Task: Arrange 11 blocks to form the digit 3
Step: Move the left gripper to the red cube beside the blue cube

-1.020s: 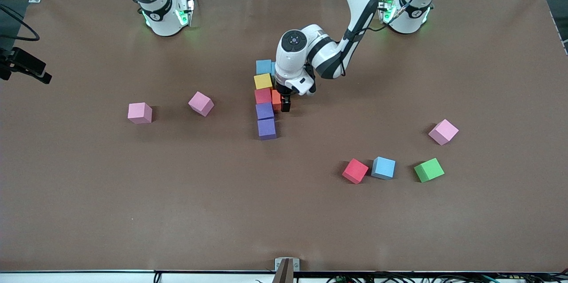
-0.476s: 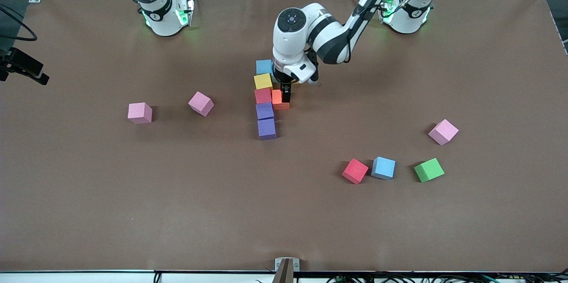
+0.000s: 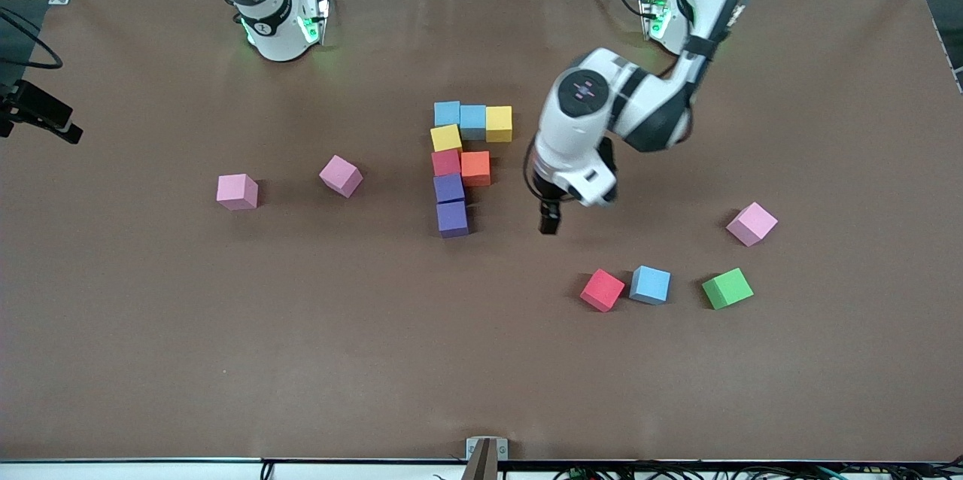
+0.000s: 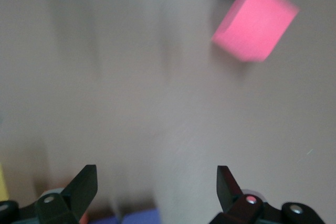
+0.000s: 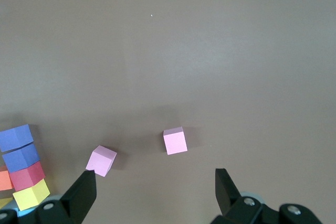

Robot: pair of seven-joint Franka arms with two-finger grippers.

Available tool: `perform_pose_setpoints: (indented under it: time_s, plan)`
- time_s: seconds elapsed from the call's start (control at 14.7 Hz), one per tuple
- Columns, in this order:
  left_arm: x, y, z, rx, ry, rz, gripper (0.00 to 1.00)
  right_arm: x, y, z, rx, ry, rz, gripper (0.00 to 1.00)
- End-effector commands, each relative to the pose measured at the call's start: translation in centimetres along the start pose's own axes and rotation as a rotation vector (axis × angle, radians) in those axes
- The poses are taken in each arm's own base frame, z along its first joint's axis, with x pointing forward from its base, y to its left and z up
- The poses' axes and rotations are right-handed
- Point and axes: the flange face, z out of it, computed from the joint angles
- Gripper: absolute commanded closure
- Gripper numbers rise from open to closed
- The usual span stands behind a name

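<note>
Eight blocks stand joined at mid-table: two light blue [image 3: 447, 113] [image 3: 472, 121] and a yellow [image 3: 499, 123] in a row, then yellow [image 3: 445, 138], red [image 3: 445, 162] with the orange block [image 3: 475, 168] beside it, and two purple [image 3: 448, 187] [image 3: 452, 217]. Nearer the camera lie a loose red block [image 3: 602, 289] [image 4: 255, 21], a light blue one [image 3: 650, 284] and a green one [image 3: 727, 288]. My left gripper [image 3: 549, 220] [image 4: 156, 182] hangs open and empty over bare table between the group and the loose red block. My right gripper [image 5: 156, 187] is open and empty; that arm waits.
Three pink cubes lie apart: two toward the right arm's end [image 3: 237, 191] [image 3: 341, 175], also in the right wrist view [image 5: 175, 140] [image 5: 101, 160], and one [image 3: 751, 223] toward the left arm's end, just farther from the camera than the green block.
The left gripper has lifted off the orange block, left beside the red one, and swung toward the loose blocks. The light blue and yellow blocks it hid now show.
</note>
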Motion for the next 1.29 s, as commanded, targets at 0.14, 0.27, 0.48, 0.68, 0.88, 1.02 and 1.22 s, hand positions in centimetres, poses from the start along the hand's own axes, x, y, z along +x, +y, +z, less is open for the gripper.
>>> perform_pose_setpoints:
  time_s: [0.14, 0.27, 0.48, 0.68, 0.88, 1.02, 1.22]
  plan:
    - [5.3, 8.6, 2.1, 0.035, 0.036, 0.06, 0.0, -0.6, 0.3, -0.5, 0.001, 0.011, 0.003, 0.0]
    - [8.4, 11.0, 3.7, 0.038, 0.035, 0.078, 0.0, -0.6, 0.3, -1.0, 0.0, 0.023, 0.002, 0.0]
    - [11.9, 13.1, 6.0, 0.05, 0.025, 0.141, 0.0, -0.5, 0.4, -1.3, -0.001, 0.031, 0.002, 0.0]
    - [13.1, 13.5, 6.5, 0.071, -0.06, 0.168, 0.0, -0.5, 0.4, -1.3, 0.0, 0.035, 0.002, 0.0]
    - [12.4, 13.1, 7.0, 0.081, -0.08, 0.223, 0.0, -0.4, 0.2, -1.2, 0.0, 0.034, -0.001, 0.0]
    - [12.4, 12.7, 8.4, 0.099, -0.081, 0.323, 0.01, -0.4, 0.1, -1.2, 0.0, 0.034, -0.003, 0.0]
    - [12.6, 12.5, 9.7, 0.111, -0.088, 0.486, 0.01, -0.4, 0.2, -1.2, 0.0, 0.034, -0.001, 0.0]
